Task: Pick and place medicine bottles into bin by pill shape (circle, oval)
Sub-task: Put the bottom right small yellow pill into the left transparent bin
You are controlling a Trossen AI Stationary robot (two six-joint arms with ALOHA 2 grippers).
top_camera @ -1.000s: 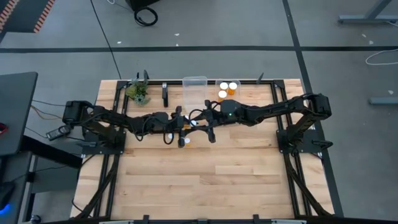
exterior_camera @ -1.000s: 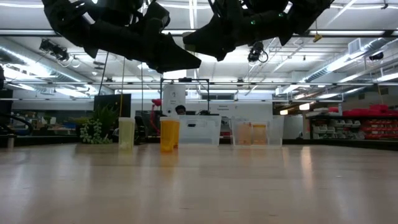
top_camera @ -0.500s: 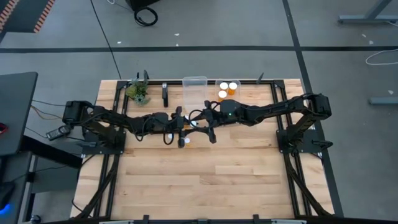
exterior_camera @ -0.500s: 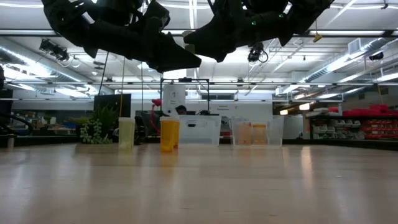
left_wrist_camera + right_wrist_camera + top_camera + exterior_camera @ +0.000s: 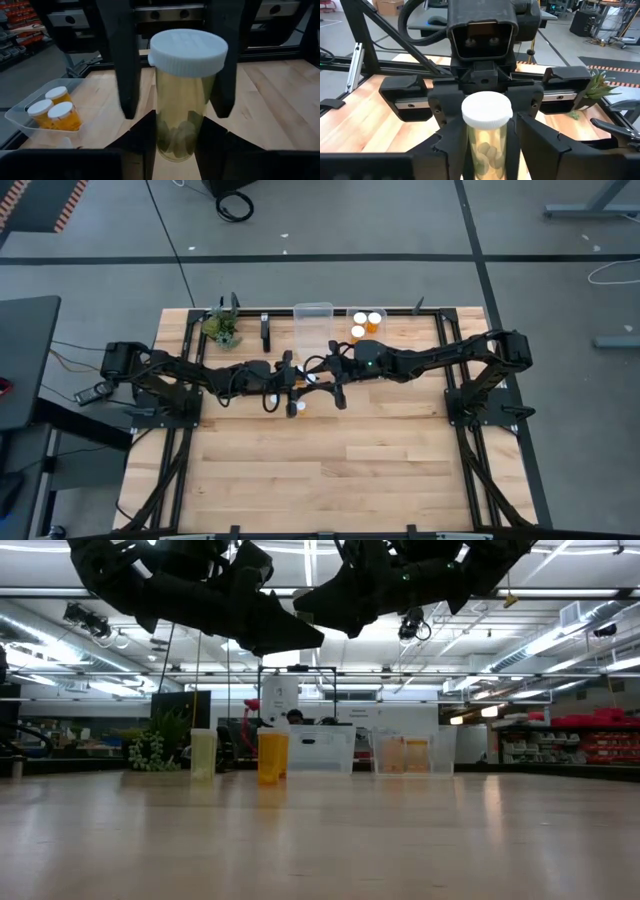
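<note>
A: Where is the bottle (image 5: pixel 187 95)?
B: Upright in mid-air over the table's (image 5: pixel 330 460) middle, white cap up, pills showing through its amber wall. The left gripper (image 5: pixel 175 142) and the right gripper (image 5: pixel 485 137) both clasp it from opposite sides, nose to nose.

A: What lies around it?
B: Other bottles stand on the wood below. Three more (image 5: pixel 52 109) sit in a clear bin (image 5: pixel 366 321) at the far edge, beside another bin (image 5: pixel 313 328) and a plant (image 5: pixel 221 326).

A: And beyond?
B: Grey floor, cables, shelves, strip lights
</note>
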